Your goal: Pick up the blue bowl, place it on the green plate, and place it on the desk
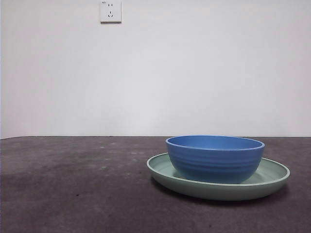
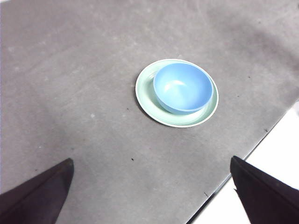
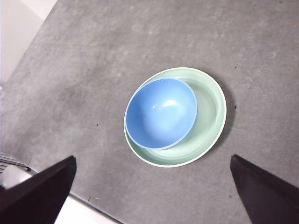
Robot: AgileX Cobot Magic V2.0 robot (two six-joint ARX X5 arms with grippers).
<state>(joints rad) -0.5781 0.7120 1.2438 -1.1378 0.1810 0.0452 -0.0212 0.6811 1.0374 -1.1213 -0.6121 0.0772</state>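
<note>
Both the left gripper [image 2: 149, 196] and the right gripper [image 3: 152, 193] hang spread wide, empty, high above the desk [image 1: 73, 194]. The blue bowl [image 1: 215, 158] sits in the green plate [image 1: 272, 177], toward its nine o'clock in the right wrist view. It looks rigid, light and glossy-slick; pinching its rim seems best.

The flat, dark grey-brown surface [image 1: 73, 194] looks rough, with little pale specks. A wide, shiny, pale green round plate [image 1: 272, 180] sits right on it, toward one side.
</note>
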